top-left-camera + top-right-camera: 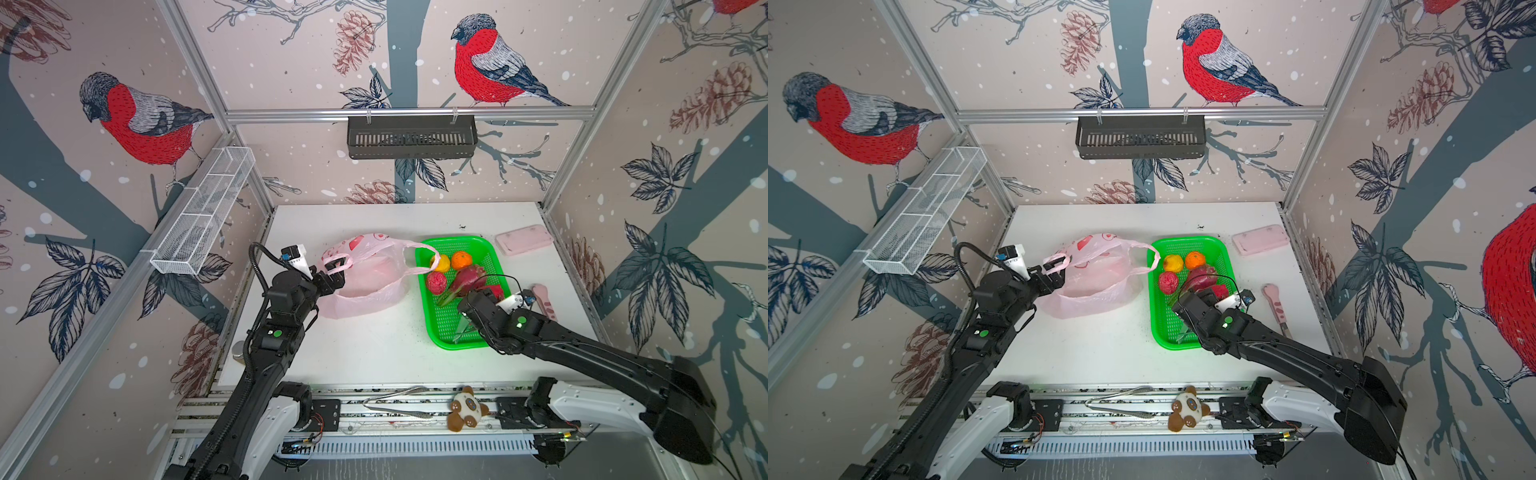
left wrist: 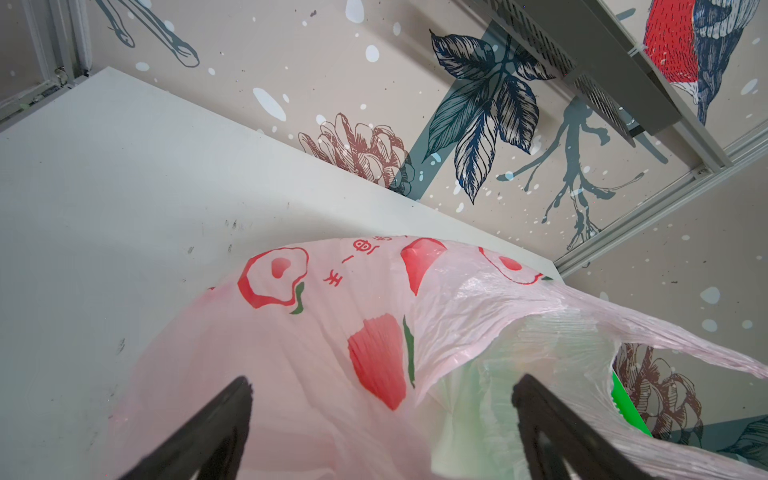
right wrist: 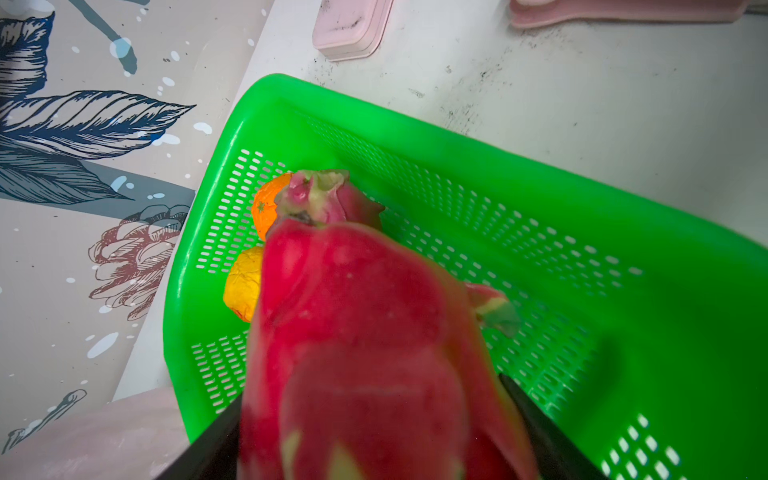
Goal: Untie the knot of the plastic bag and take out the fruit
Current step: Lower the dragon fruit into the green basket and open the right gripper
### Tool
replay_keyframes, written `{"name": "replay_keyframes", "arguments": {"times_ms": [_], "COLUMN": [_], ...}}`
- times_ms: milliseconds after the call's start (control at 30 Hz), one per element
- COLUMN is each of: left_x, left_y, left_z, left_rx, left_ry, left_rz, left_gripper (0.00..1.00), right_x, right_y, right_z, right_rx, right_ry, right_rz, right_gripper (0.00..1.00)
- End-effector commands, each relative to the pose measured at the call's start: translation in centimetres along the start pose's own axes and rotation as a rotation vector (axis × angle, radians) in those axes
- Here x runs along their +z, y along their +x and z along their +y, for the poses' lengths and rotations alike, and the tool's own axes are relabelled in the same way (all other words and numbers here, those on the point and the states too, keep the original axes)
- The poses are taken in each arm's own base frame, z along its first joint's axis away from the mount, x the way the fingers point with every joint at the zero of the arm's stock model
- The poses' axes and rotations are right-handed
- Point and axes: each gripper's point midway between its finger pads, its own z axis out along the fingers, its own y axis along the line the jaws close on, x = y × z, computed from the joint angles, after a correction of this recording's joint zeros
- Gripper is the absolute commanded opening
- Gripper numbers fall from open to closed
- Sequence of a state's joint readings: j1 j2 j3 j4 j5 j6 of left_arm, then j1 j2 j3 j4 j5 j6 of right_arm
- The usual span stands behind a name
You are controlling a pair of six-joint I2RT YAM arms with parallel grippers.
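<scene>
- The plastic bag [image 1: 365,291] was thin, translucent pink film, slack and creased, printed with red-and-white fruit motifs; it lay on the smooth white table [image 1: 374,353], left of centre, mouth gaping upward
- Its two ribbon-like handle loops lay apart: the left loop [image 1: 330,258] rested at the left pincer [image 2: 382,395], and the right loop [image 1: 419,245] draped over the far left corner of the tray [image 1: 432,320]
- The tray was rigid bright green plastic, rectangular with rounded corners and a slotted floor, just right of the bag
- In the tray's far end lay a round orange citrus [image 1: 461,261], a wrinkled yellow citrus [image 1: 441,262] and a bumpy red ball [image 1: 436,282]
- The lying dragon fruit [image 1: 469,278], oval, magenta and scaled, had its long axis from far right to near left, green scales nearest
- Left pincer: fingers spread wide, bag film between them without being pinched; the left loop touched one finger, but whether it was hooked could not be told
- Right pincer [image 3: 374,411]: over the tray, fingers pressed on both flanks of the gripped dragon fruit [image 3: 365,332], whose glossy red skin carried pale green scale tips; its long axis ran forward along the fingers, toward the citrus
</scene>
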State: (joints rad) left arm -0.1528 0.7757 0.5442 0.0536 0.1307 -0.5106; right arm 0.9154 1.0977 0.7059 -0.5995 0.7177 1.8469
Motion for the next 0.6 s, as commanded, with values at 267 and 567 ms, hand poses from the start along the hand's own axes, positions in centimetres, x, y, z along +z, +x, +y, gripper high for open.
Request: {"name": "replay_keyframes", "arguments": {"times_ms": [267, 567], "left_x": [0.2, 0.1], "left_y": [0.0, 0.2], "left_z": [-1.0, -0.9], "left_rx": [0.027, 0.031], "left_ry": [0.068, 0.066], "left_rz": [-0.009, -0.002], "left_gripper": [0.98, 0.98], "right_x": [1.6, 3.1], "right_y": [0.3, 1.1], "right_z": [0.3, 0.6], "right_rx": [0.112, 0.129], "right_ry": [-0.03, -0.013], "right_rz": [-0.021, -0.017], "right_gripper": [0.2, 0.22]}}
